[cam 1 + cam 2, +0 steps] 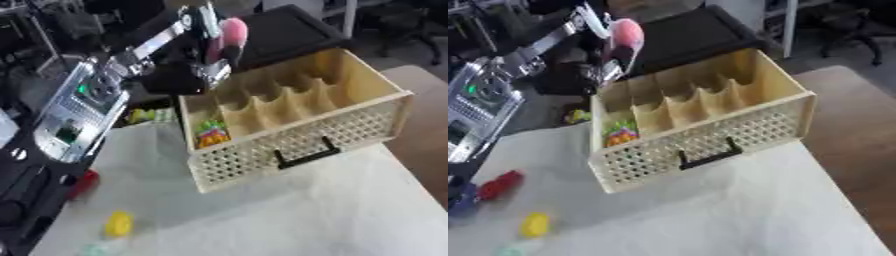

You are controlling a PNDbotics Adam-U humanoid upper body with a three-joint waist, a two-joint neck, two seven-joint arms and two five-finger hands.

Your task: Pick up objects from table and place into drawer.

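Observation:
A pale wooden drawer (367,122) with a perforated front and a black handle (306,154) stands on the white table (306,215), its inside split into several compartments. A small multicoloured thing (211,134) lies in the front left compartment. My left hand (208,47) hangs over the drawer's back left corner, its fingers curled round a pink object (626,32). On the table at the lower left lie a yellow object (118,223), a red object (499,185) and a pale green thing (96,248). My right hand shows in no view.
A yellow-green thing (144,115) lies just behind the drawer's left side. A black box (280,30) stands beyond the drawer. The brown table edge (429,130) runs along the right. My left arm (83,107) crosses the left side.

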